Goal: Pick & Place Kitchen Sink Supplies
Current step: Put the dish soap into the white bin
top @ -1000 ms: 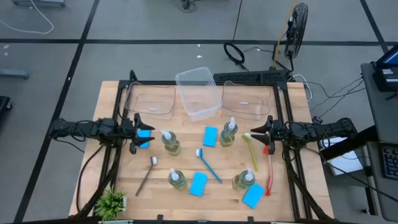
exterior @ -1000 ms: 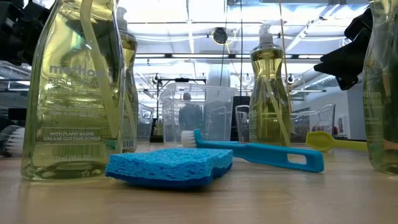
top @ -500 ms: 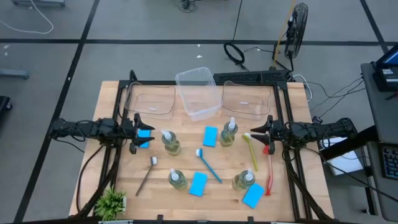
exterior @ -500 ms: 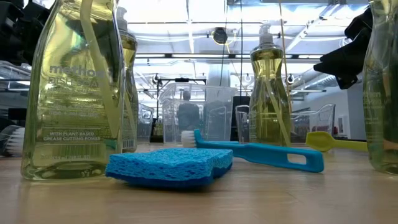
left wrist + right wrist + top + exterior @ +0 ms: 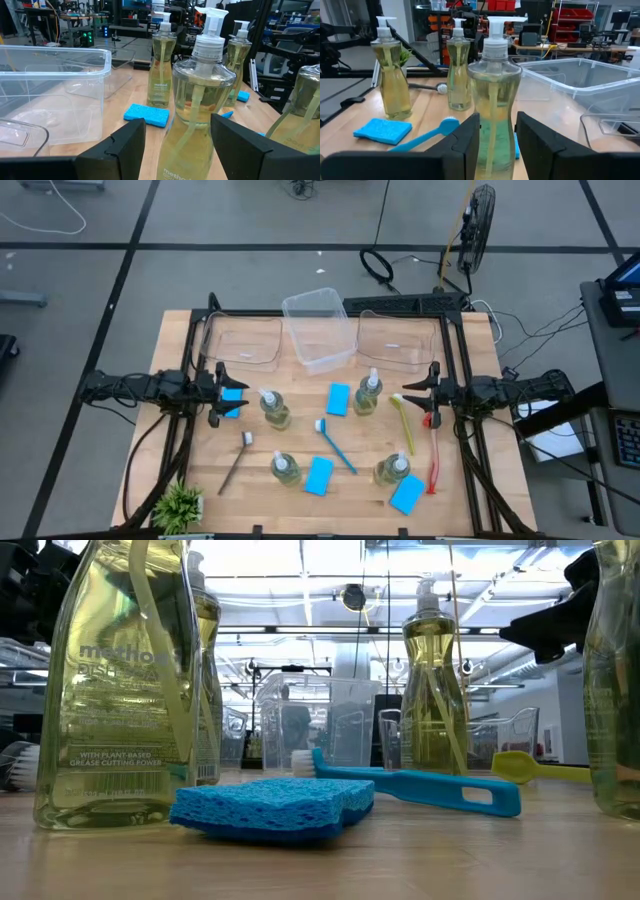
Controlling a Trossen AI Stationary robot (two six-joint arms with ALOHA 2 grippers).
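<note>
Left gripper (image 5: pixel 222 392) hovered at centre-left of the high view, fingers parted, nothing held, a soap bottle (image 5: pixel 273 409) just beside it. Right gripper (image 5: pixel 428 393) at centre-right, likewise parted and empty, near the yellow brush (image 5: pixel 404 422).

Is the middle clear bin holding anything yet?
Empty. From above, the middle bin shows only bare table through its clear bottom.

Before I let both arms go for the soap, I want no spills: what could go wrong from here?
Left gripper is open facing a soap bottle with a sponge under it; closing low might snag that. Right gripper faces a tall bottle beside the yellow brush; a nudge could tip it.
</note>
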